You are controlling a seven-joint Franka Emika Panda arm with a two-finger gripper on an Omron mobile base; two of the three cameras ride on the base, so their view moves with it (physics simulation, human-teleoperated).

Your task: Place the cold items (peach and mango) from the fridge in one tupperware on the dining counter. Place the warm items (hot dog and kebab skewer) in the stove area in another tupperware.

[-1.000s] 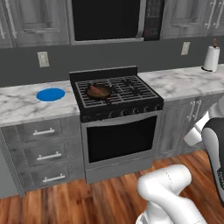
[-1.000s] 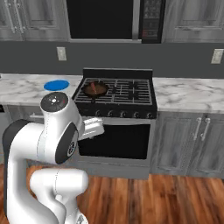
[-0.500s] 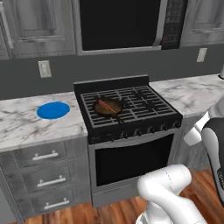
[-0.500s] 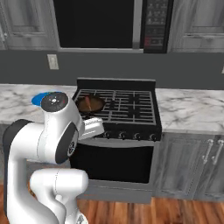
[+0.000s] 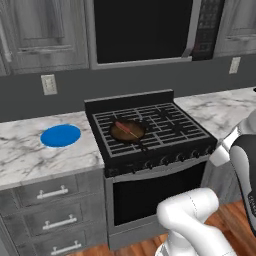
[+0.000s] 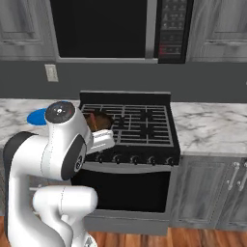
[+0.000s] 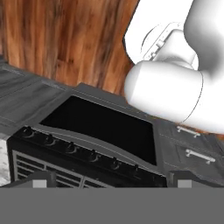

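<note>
The hand, fingers apart, carries nothing. Warm food remains in the pan on the stove; the blue tupperware, left, appears unfilled.

Even flat rendered light, soft blur, faint shadows

Dark round frying pan on the black gas stove: contents show as a reddish-brown streak, too small to tell the item. In the right base view the pan is partly hidden behind the white arm's wrist, and the flat blue round tupperware is half covered by the same joint. Grey marble bench is cut off at the left picture edge. In the hand view the end effector fingertips are clipped at the bottom; the stove's dark knob row runs behind them, blurred.
</note>
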